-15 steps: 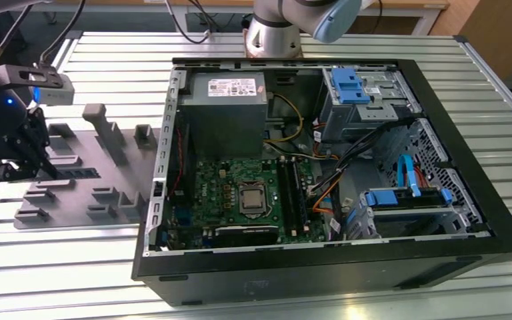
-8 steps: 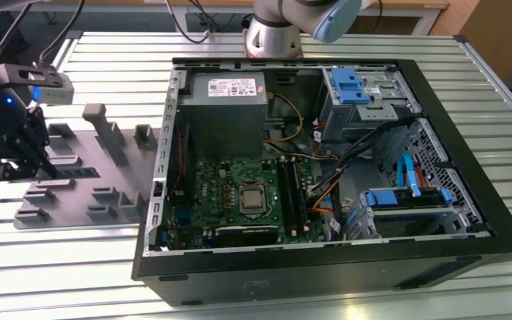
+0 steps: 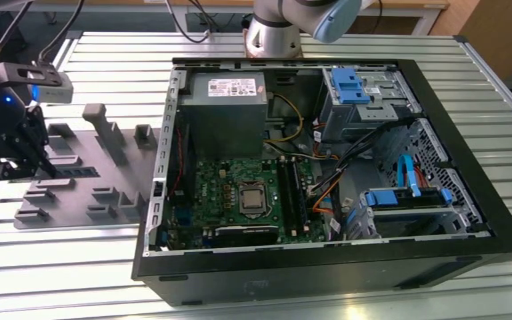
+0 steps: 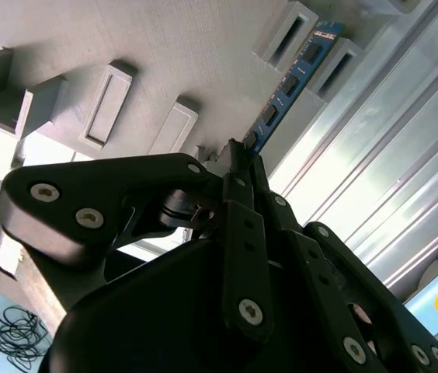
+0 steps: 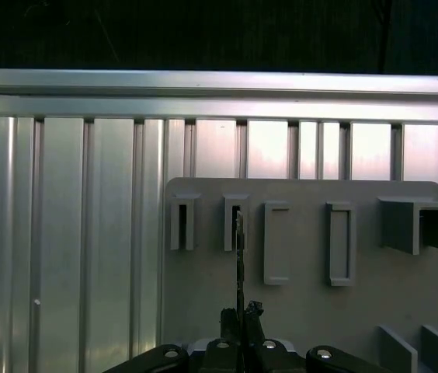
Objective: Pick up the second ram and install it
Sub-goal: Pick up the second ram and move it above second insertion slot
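In the exterior view, the end effector (image 3: 41, 165) is seen at the exterior view's left, lowered over a grey holder tray (image 3: 105, 143) that lies on the slatted metal surface (image 3: 61, 267); a dark strip that appears to be the second ram (image 3: 77, 171) runs from its fingertips along the tray. An open computer case (image 3: 469, 220) lies beside the tray, toward the exterior view's right, with the green motherboard (image 3: 216, 193) exposed inside.

In the second wrist view, the end effector (image 4: 238, 151) is clamped on one end of the second ram (image 4: 293, 78) — a thin blue stick with dark chips; its far end is seen between two raised slot blocks (image 4: 290, 31) near the edge of the holder tray (image 4: 165, 47), with the ribbed surface (image 4: 374, 171) alongside.

In the first wrist view, the second ram (image 5: 240, 256) is seen edge-on as a thin dark line, pinched by the end effector (image 5: 241, 315); its far end lies at a slot of the holder tray (image 5: 304, 311) — whether it is lifted clear cannot be told.
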`<state>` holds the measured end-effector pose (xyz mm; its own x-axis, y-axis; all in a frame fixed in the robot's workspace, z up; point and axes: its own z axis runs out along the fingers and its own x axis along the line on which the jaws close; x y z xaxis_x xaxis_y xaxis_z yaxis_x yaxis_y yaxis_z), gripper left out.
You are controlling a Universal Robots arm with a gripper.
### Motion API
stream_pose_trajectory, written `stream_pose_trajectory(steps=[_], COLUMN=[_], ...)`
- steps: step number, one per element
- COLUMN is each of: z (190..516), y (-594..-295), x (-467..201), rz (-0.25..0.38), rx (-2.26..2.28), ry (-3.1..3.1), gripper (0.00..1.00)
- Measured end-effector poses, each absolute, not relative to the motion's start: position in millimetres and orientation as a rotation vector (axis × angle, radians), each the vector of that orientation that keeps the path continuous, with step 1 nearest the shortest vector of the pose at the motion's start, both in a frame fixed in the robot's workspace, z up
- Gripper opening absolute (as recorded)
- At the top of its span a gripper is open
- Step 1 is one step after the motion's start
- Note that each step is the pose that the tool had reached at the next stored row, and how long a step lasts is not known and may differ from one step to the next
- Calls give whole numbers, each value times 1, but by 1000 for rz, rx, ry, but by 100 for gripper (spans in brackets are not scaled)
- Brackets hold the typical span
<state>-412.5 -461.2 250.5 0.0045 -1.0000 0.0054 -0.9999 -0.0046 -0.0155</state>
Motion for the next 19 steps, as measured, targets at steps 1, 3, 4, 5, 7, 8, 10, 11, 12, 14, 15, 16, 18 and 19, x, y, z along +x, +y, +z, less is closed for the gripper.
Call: stream_pose_trajectory(steps=[1,3,4,5,7,8,10,11,12,14,15,16,18,19], z=[251,251,252,252,252,253,253,254,254,255,255,255,256,256], y=[-461,-461,-461,-461,-461,-461,-461,-461,-461,-461,-461,-461,-461,-461], x=[-413,-413,-413,-413,-413,-413,-413,-413,-413,-413,-413,-413,-413,-413], rz=[-23,-23,-23,-23,-23,-23,-23,-23,-23,-23,-23,-23,-23,-23], rx=[-2221,-2221,-2221,-2221,-2221,-2221,-2221,-2221,-2221,-2221,-2221,-2221,-2221,-2221], ry=[2211,2211,2211,2211,2211,2211,2211,2211,2211,2211,2211,2211,2211,2211], gripper=[14,14,14,14,14,14,14,14,14,14,14,14,14,14])
